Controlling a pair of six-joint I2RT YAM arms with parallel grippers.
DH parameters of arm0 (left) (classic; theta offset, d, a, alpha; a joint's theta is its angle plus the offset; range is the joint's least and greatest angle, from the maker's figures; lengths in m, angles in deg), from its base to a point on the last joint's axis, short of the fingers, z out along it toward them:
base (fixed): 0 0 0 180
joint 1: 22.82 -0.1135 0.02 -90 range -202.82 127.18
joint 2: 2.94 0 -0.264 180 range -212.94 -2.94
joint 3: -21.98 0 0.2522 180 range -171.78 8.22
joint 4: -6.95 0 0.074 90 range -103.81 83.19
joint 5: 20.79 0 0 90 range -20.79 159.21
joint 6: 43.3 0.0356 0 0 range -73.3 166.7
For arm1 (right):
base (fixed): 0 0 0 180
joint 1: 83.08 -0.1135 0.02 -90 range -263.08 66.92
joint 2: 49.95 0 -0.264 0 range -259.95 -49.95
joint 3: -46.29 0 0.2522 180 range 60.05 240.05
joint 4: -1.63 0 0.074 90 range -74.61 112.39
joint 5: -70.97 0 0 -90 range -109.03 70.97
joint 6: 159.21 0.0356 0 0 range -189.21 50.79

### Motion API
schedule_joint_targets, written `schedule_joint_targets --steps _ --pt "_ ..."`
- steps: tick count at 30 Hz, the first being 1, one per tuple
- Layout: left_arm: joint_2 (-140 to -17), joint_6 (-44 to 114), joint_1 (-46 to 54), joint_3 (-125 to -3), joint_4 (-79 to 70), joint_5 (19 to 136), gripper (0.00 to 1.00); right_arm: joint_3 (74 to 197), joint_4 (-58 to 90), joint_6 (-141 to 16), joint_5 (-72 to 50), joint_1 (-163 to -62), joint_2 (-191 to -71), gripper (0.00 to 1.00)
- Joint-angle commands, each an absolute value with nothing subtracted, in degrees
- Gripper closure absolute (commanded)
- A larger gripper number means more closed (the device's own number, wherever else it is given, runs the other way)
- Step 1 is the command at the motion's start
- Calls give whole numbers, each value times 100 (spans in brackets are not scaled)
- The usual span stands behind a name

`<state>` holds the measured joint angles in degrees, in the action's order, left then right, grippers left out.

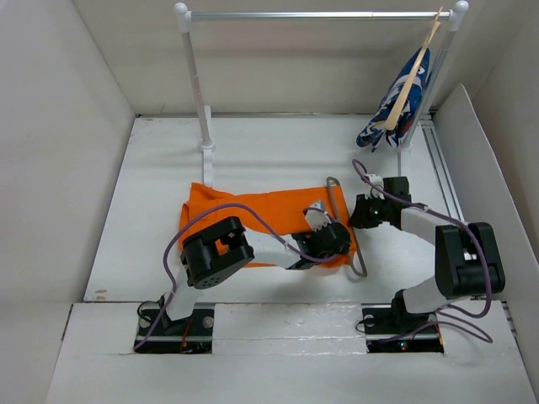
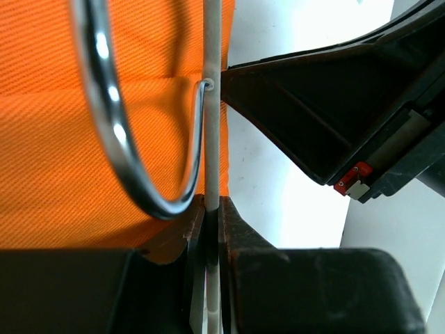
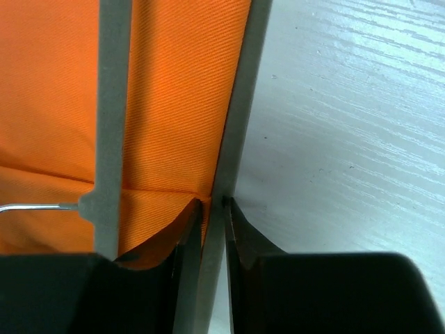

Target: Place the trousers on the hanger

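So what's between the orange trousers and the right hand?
Only the hanger's grey rod, along the trousers' edge, with the right hand against it; left wrist view shows it.

Trousers point(image 2: 55, 139) of matt twill orange cloth, hanger point(image 2: 213, 139) of matt grey wire, table point(image 3: 348, 139) glossy white, grained

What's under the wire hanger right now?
Orange trousers lie under the bars of the hanger; the outer bar runs along the cloth edge beside white table. The left gripper and right gripper hide whatever lies under the parts they clamp.
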<state>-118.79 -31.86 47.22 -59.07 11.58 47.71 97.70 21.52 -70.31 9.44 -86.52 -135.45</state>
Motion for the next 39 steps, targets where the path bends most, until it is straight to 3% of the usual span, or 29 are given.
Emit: schedule_joint_targets --steps 1,2,5,19,22,24,26,28,29,34,39 --pt "-11878 -3257 4776 -5946 830 4785 100 9749 2135 -7088 700 -8870 -13522 80" --pt "-11913 -3257 4776 -5928 830 4811 100 9854 2293 -7184 507 -8922 -13338 70" --pt "-11939 -3214 4776 -5928 865 4847 100 10073 2628 -7263 84 -9028 -13143 64" --pt "-12027 -3082 4776 -5955 839 4970 100 9856 2304 -6930 109 -9406 -13678 66" --pt "-11992 -3108 4776 -5858 839 4970 100 9723 2207 -6745 119 -9459 -13705 57" --pt "-11975 -3108 4776 -5849 830 4970 100 9723 2320 -6771 31 -9459 -13592 57" --pt "-11940 -3125 4776 -5779 848 4935 100 9618 2330 -6841 4 -9459 -13451 71" --pt "-11913 -3134 4776 -5744 839 4926 100 9609 2383 -6851 30 -9398 -13415 95" --pt "-11904 -3117 4776 -5752 830 4909 100 9617 2383 -6851 74 -9319 -13433 100" --pt "-11852 -3020 4776 -5787 637 4829 100 9617 2295 -7062 460 -8960 -13223 100" --pt "-11799 -2906 4776 -5744 348 4759 100 10195 3022 -7289 469 -8379 -12273 100"
